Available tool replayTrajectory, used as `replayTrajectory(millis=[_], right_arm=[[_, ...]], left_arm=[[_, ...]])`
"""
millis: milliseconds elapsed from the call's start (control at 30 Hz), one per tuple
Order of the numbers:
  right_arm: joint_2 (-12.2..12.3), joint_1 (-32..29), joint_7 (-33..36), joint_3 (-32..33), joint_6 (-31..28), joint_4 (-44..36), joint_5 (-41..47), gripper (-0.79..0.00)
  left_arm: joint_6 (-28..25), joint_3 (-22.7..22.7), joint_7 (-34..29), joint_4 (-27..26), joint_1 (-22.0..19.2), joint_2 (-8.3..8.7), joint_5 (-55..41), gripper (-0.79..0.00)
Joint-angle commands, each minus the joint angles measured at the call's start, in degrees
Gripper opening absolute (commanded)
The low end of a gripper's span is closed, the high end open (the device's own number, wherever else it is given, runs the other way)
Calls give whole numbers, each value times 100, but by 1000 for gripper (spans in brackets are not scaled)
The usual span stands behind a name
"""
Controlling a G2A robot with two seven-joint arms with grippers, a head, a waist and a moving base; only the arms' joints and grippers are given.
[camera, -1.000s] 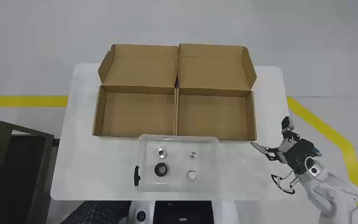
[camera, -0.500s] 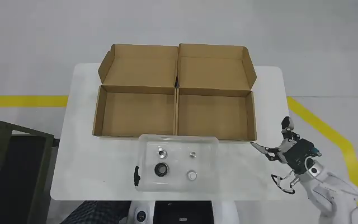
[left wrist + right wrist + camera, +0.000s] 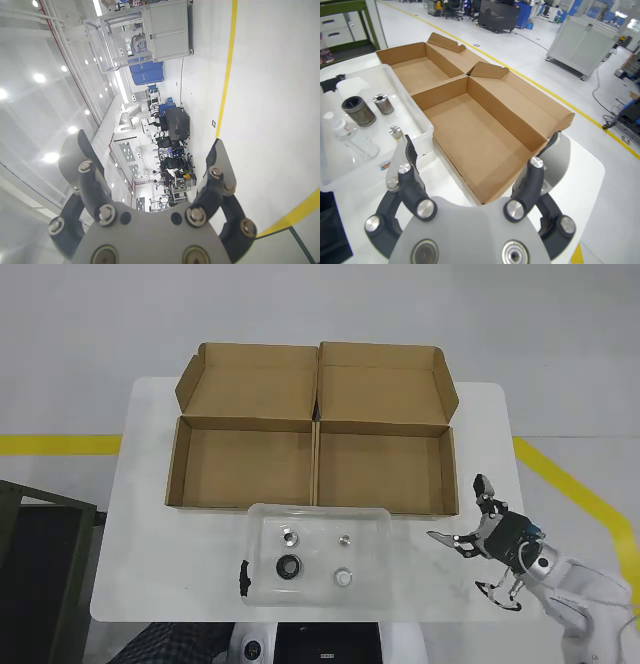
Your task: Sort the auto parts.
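A clear plastic tray (image 3: 315,507) sits at the table's front, holding a dark bearing (image 3: 290,566), a steel bushing (image 3: 288,535), a small steel piece (image 3: 344,539) and a white-capped bottle (image 3: 343,578). Behind it stand two empty cardboard boxes, left (image 3: 245,469) and right (image 3: 383,474). My right gripper (image 3: 460,512) hangs open and empty over the table's front right, right of the tray. Its wrist view shows the gripper (image 3: 481,140), tray (image 3: 402,82), bearing (image 3: 357,111), bushing (image 3: 383,103), steel piece (image 3: 395,131) and bottle (image 3: 347,135). My left gripper (image 3: 148,143) is open, empty, facing the room.
The white table (image 3: 150,514) has bare room left and right of the tray. A black object (image 3: 242,578) clings to the tray's left rim. Both box lids stand open at the back. A dark shelf unit (image 3: 40,564) stands left of the table.
My right gripper has moved a little left over the table's right side, closer to the tray. The parts have not moved.
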Motion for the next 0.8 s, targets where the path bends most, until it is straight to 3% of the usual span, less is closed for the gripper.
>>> replayTrajectory(millis=[0,167,533,767], right_arm=[[22,78,152,-100,-240,-64,2,0],[68,255,576,-488,-662,-274,-57,0],[230,694,1680,-1803,-662,-761,60,0],[322,1084,2553,-2602,-662,-666,122,0]], left_arm=[[0,0,0,0,0,0,0,0],[0,0,0,0,0,0,0,0],[0,0,0,0,0,0,0,0],[0,0,0,0,0,0,0,0]])
